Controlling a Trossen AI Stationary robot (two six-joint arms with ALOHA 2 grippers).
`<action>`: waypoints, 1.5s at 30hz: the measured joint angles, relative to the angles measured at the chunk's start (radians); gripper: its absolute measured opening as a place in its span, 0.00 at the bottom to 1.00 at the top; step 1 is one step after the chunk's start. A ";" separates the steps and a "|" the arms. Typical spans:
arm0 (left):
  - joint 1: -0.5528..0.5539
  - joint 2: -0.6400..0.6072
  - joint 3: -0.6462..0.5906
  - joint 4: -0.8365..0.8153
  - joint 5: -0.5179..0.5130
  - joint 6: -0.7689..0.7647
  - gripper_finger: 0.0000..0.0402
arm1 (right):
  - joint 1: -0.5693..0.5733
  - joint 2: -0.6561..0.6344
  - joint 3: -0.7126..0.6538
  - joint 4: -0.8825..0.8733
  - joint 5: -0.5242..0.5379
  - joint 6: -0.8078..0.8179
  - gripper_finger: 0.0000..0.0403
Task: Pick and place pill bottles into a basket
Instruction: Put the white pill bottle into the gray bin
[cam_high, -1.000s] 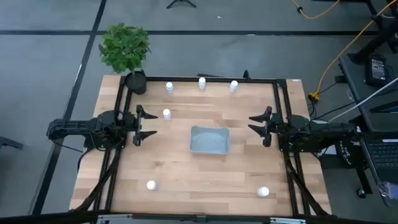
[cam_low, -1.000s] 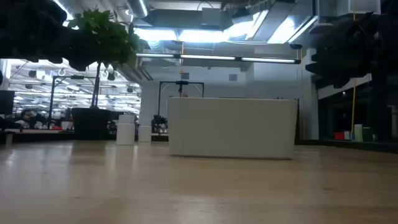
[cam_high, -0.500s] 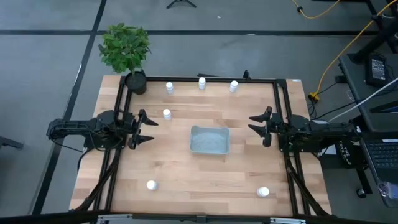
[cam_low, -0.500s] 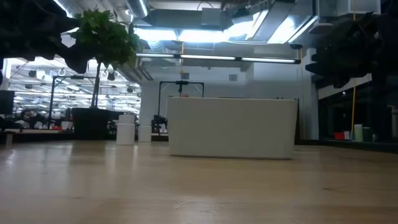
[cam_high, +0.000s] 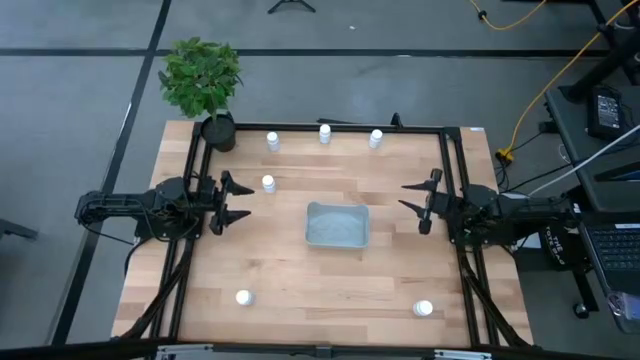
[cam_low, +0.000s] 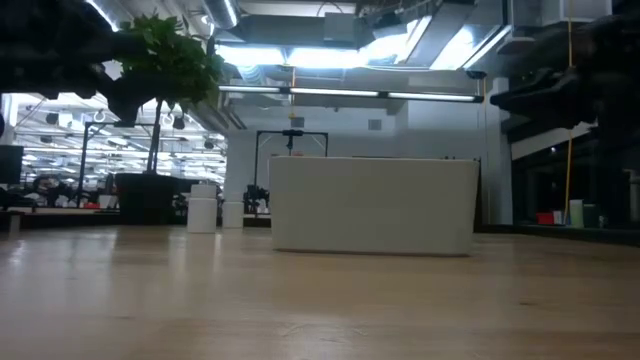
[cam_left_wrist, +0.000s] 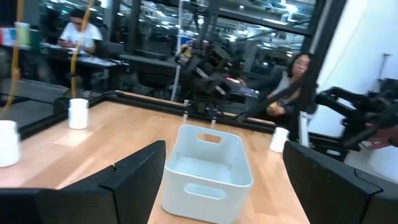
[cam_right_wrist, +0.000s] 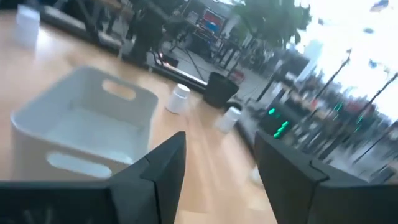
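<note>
Near edge of the wooden desk (cam_high: 330, 290): two small white capped pill bottles (cam_high: 243, 297) (cam_high: 424, 308). At centre, pale grey-blue shallow rectangular basket (cam_high: 337, 224), nothing inside. Flanking it, left pincer (cam_high: 238, 201) and right pincer (cam_high: 412, 201), both spread open, empty. Farther: one bottle (cam_high: 268, 183), then three (cam_high: 272, 141) (cam_high: 325, 134) (cam_high: 375, 138) along the far edge.
</note>
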 joint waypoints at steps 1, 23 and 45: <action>0.000 0.000 0.000 0.000 -0.027 0.000 0.79 | 0.000 0.000 0.000 0.000 0.000 -0.038 0.48; 0.001 0.000 0.000 0.126 -0.709 -0.350 0.79 | -0.001 0.002 0.001 0.238 -0.075 0.626 0.48; 0.002 0.023 0.150 0.706 -0.507 0.124 0.79 | -0.099 0.452 0.915 -0.290 0.329 0.378 0.48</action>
